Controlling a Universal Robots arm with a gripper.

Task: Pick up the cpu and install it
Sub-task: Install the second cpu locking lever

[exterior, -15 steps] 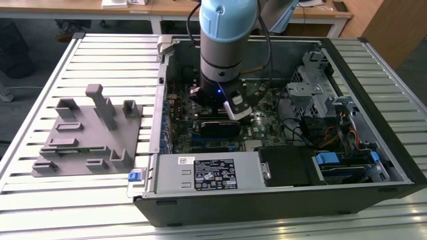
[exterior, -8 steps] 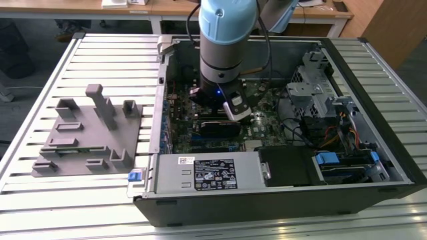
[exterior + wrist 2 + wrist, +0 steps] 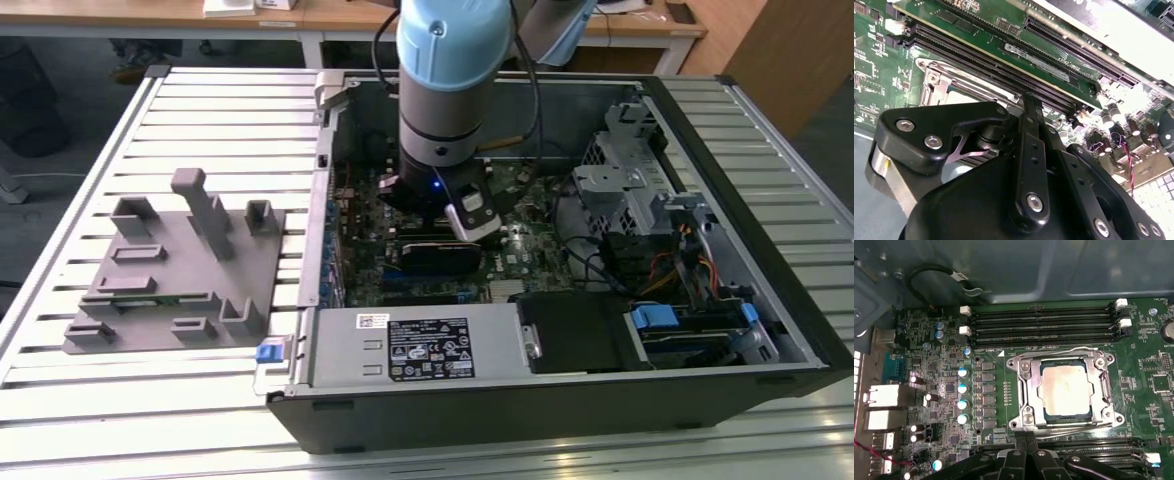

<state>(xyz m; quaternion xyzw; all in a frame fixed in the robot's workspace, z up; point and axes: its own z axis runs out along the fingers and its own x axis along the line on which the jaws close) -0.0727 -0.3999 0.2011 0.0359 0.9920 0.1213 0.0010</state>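
Jaws shut tight w/ nothing between, gripper (image 3: 1026, 440) just beside cpu (image 3: 1065, 388) seated in socket (image 3: 1026, 390).

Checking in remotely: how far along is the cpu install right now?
Looks mostly done: in the first wrist view the cpu lies flat inside the socket frame on the motherboard, its pale metal top showing. In hand: nothing visibly; the gripper sits close beside the socket, fingertips together. Left: the pictures do not settle whether the socket frame is latched.
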